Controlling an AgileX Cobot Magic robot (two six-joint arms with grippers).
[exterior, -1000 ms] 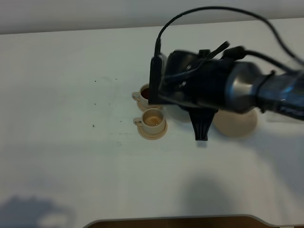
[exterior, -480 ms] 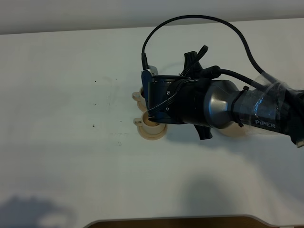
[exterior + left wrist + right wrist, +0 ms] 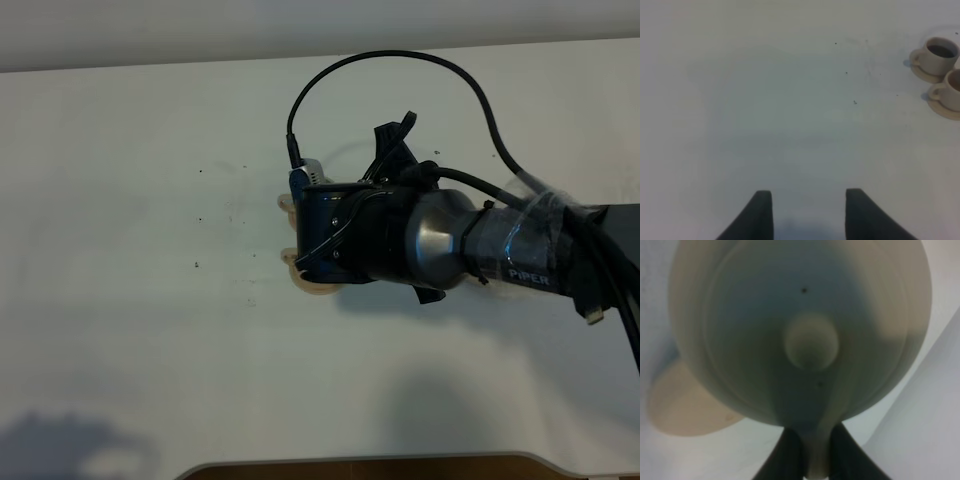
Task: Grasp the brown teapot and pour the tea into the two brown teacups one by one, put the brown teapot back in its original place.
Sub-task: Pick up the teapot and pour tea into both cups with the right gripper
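Brown teapot: glazed ceramic, smooth, low satin sheen, lid alike. Two brown teacups: same pale ceramic, smooth. Worktop: white, matt, smooth, a few dark specks. Right arm: brushed metal sleeve, semi-gloss black plastic housing. Cable: black, rubbery-looking. Left gripper: matt black.

Right arm outstretched across the middle, wrist rolled, jaws clamped; left jaws spread apart.
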